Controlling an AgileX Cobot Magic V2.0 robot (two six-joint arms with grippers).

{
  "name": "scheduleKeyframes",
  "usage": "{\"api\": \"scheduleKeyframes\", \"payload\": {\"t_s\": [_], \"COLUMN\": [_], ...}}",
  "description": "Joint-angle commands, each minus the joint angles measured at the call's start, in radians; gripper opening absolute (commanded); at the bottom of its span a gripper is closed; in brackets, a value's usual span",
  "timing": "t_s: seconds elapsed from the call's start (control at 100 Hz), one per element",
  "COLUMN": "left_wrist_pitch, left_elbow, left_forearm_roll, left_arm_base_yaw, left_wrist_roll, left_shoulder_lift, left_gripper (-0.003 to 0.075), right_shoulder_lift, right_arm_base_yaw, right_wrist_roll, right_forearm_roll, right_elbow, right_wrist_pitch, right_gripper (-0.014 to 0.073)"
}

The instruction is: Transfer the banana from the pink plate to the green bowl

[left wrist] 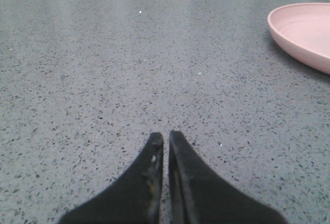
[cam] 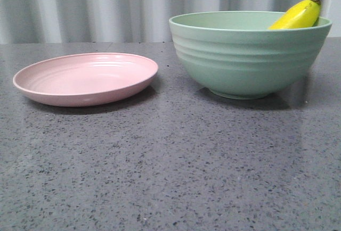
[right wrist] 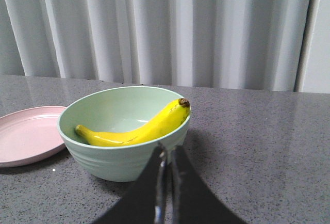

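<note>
I seem to be working at a staged test bench rather than in a lived-in kitchen. Under me runs a wide grey speckled stone-look tabletop (cam: 170, 178), polished enough to give soft reflections. Behind it hangs a pleated pale grey-white curtain (right wrist: 170, 28) closing off the whole background like a backdrop. The only household things I see are a shallow round pale pink plate (cam: 48, 90), a deep ridged mint-green bowl (cam: 245, 60) beside it, and a glossy yellow banana (right wrist: 136, 130) lying in that bowl. Tableware set out alone before a plain drape suggests a lab or demonstration set-up.
</note>
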Motion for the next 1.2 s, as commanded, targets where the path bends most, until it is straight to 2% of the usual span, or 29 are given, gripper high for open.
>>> {"api": "scheduleKeyframes", "payload": {"t_s": [0.0, 0.75, 0.82, 0.92, 1.02, 1.08, 1.19], "left_wrist_pitch": [-0.031, -0.031, -0.031, -0.031, -0.031, -0.031, -0.031], "left_elbow": [0.024, 0.024, 0.024, 0.024, 0.024, 0.024, 0.024], "left_forearm_roll": [-0.011, -0.011, -0.011, -0.011, -0.011, -0.011, -0.011], "left_arm_base_yaw": [0.000, 0.000, 0.000, 0.000, 0.000, 0.000, 0.000], "left_wrist_roll": [0.001, 0.001, 0.001, 0.001, 0.001, 0.001, 0.001], "left_shoulder_lift": [-0.035, -0.035, -0.035, -0.035, -0.033, -0.033, -0.033], "left_gripper": [-0.0019, -0.0019, -0.0019, -0.0019, -0.0019, -0.0019, -0.0019], "right_shoulder_lift": [0.018, 0.016, 0.009, -0.002, -0.011, -0.011, -0.011], "right_arm_base_yaw": [0.000, -0.002, -0.019, -0.075, -0.136, -0.171, -0.224], "right_wrist_roll": [-0.010, -0.010, -0.010, -0.008, 0.074, 0.104, 0.117], "right_forearm_roll": [-0.005, -0.005, -0.034, -0.080, -0.080, -0.085, -0.105], "right_elbow": [-0.024, -0.010, 0.039, 0.148, 0.254, 0.312, 0.383], "right_wrist_pitch": [-0.074, -0.087, -0.163, -0.369, -0.535, -0.576, -0.558], "right_gripper": [-0.0074, -0.0074, -0.0074, -0.0074, -0.0074, -0.0074, -0.0074]}}
